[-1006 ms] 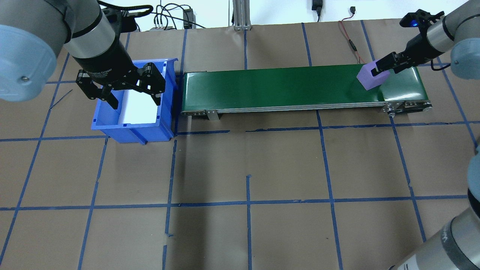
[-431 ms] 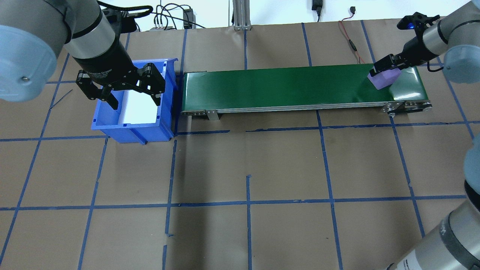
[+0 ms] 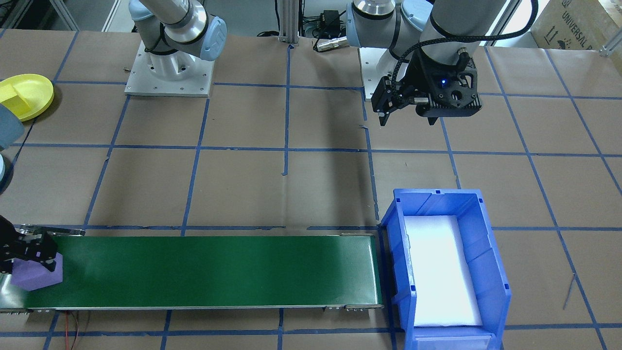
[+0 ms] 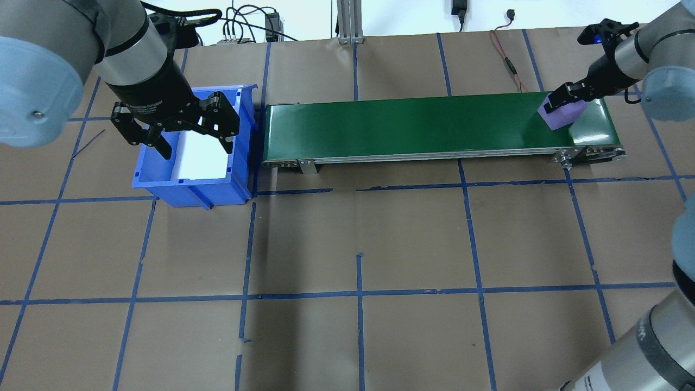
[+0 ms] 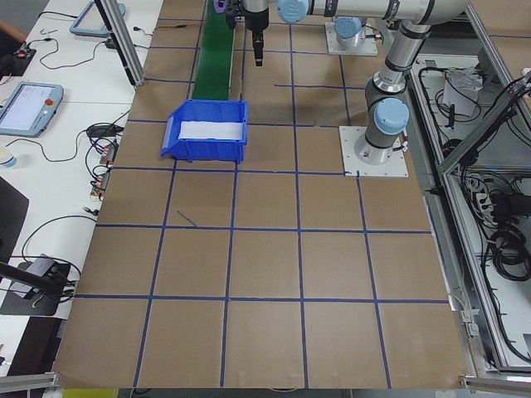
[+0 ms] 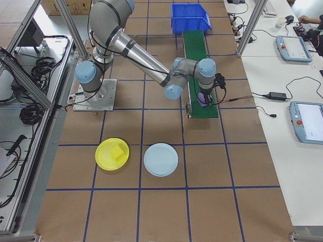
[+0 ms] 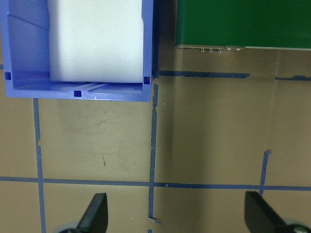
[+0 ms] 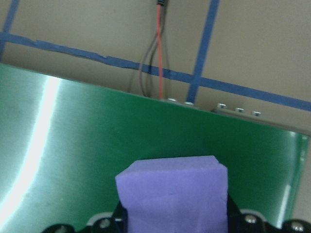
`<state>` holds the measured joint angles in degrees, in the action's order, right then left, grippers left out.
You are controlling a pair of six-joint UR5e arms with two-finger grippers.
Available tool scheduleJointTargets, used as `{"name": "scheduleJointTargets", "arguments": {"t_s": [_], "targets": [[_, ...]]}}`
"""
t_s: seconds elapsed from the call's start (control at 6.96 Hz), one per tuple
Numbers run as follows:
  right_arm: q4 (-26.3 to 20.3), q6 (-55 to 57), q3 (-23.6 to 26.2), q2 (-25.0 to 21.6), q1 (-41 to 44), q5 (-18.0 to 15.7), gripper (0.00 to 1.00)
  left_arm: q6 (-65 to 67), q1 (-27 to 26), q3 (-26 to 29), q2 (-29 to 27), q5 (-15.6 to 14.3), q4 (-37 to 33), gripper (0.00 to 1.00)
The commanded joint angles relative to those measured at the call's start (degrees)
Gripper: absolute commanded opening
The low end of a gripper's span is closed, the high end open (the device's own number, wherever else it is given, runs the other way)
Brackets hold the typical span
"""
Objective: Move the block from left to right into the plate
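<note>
— Purple foam is what I have in the right gripper (image 4: pixel 564 99): the block (image 4: pixel 563 114) sits at the belt's right end, low over or on the green belt (image 4: pixel 423 126), with the jaws closed on its upper part. From the wrist view I can't tell whether its bottom touches the belt.

— And the yellow plate (image 6: pixel 112 153)?

— Well apart from it, on the table on the right arm's side, beside a pale blue plate (image 6: pixel 161 160). It already holds a yellow block (image 6: pixel 118 153).

— What worries you?

— Mostly the grip. The block looks square in the jaws, but foam gives, so I judge it could twist or slip on a fast swing and land on the brown paper short of the plate. If it is dragging on the belt, a sideways move could pry it loose.

— Anything at the plate end?

— Two things. The plates sit near each other, so a sloppy aim could drop it into the pale blue one. And a release over the yellow block could leave this one leaning on it or tipping over the rim.

— The left gripper (image 4: pixel 174 122)?

— Spread open with nothing in it, hanging over bare table beside the blue bin (image 4: pixel 193 179), which shows only a white liner. It is far from the carry path, so I expect no clash.
</note>
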<state>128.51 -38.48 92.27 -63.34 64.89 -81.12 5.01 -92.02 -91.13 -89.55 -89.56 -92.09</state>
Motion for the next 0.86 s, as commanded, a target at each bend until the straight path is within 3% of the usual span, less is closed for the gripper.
{"name": "scheduleJointTargets", "arguments": {"t_s": [0.0,0.43,0.72], "targets": [[2.2,-1.0,0.7,-3.3,-4.4,-8.2,0.24,0.0,0.0,0.0,-0.1,0.0,0.1,1.00],[1.5,-18.2,4.5,-6.9,-25.0,-6.7,0.24,0.0,0.0,0.4,-0.1,1.3,0.0,1.00],[2.0,-24.2,13.4,-6.9,-36.8,-2.0,0.25,-0.1,-0.1,0.3,-0.1,1.4,0.0,1.00]]}}
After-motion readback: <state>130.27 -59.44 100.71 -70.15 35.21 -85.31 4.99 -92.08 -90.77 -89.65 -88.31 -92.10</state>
